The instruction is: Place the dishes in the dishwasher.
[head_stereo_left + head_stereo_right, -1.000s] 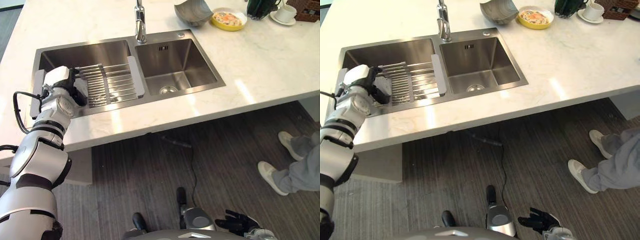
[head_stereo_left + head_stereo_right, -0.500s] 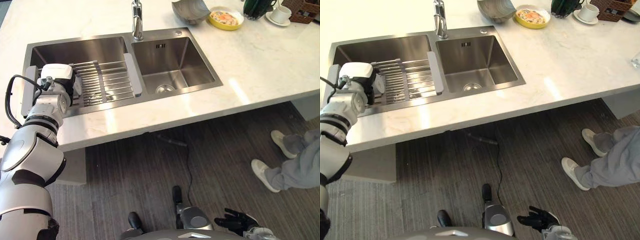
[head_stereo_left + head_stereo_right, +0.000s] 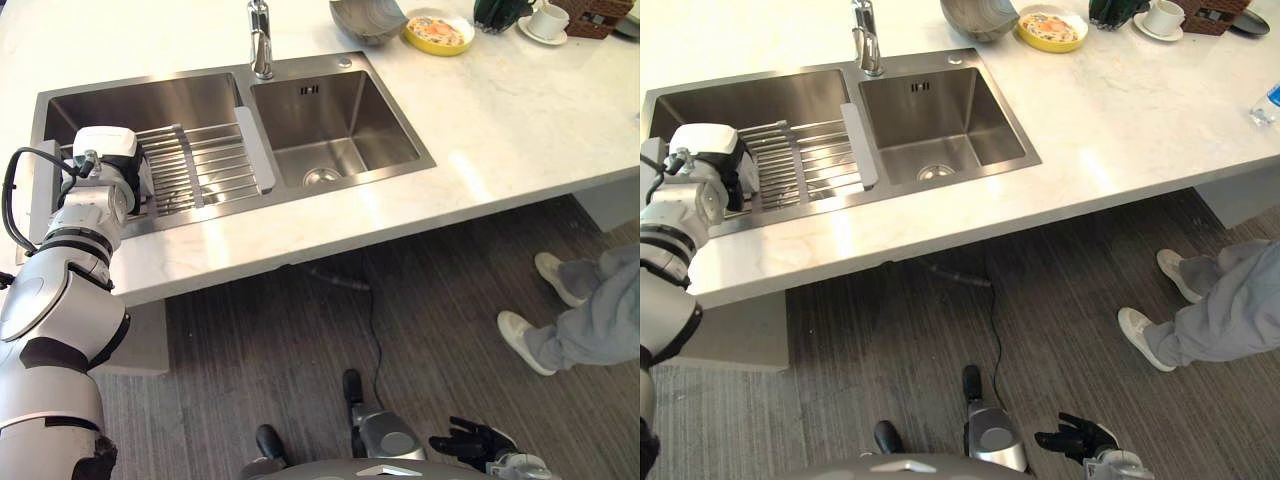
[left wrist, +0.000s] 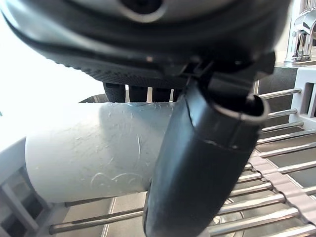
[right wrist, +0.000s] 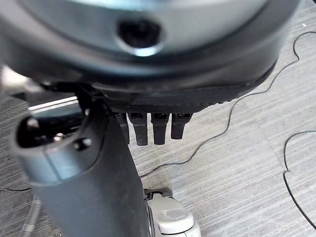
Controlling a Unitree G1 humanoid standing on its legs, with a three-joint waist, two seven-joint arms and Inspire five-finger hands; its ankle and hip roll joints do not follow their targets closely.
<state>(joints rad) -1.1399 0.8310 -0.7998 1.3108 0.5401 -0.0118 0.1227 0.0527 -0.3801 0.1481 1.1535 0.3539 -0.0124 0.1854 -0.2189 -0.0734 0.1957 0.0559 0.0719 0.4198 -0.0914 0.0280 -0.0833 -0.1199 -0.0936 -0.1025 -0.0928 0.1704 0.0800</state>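
Observation:
My left hand [image 3: 132, 178] is over the left end of the metal drying rack [image 3: 205, 165] that spans the left sink basin. In the left wrist view its thumb [image 4: 207, 163] crosses in front of a white cup [image 4: 94, 153] lying on its side just above the rack bars, with the fingers [image 4: 140, 93] behind it. More dishes stand on the counter at the back: a grey bowl [image 3: 368, 18], a yellow plate of food [image 3: 438, 33] and a white cup on a saucer [image 3: 548, 20]. My right hand [image 3: 472, 440] hangs low over the floor, fingers relaxed.
A faucet [image 3: 260, 40] stands behind the double sink; the right basin [image 3: 335, 125] holds nothing. A dark green item [image 3: 497, 10] and a wicker basket [image 3: 600, 12] sit at the counter's far right. A person's legs [image 3: 590, 320] stand on the floor to the right.
The camera has shifted, sliding the whole scene left. My left hand has turned a little over the rack's left end and its dark fingers are more tucked in. The right hand is unchanged.

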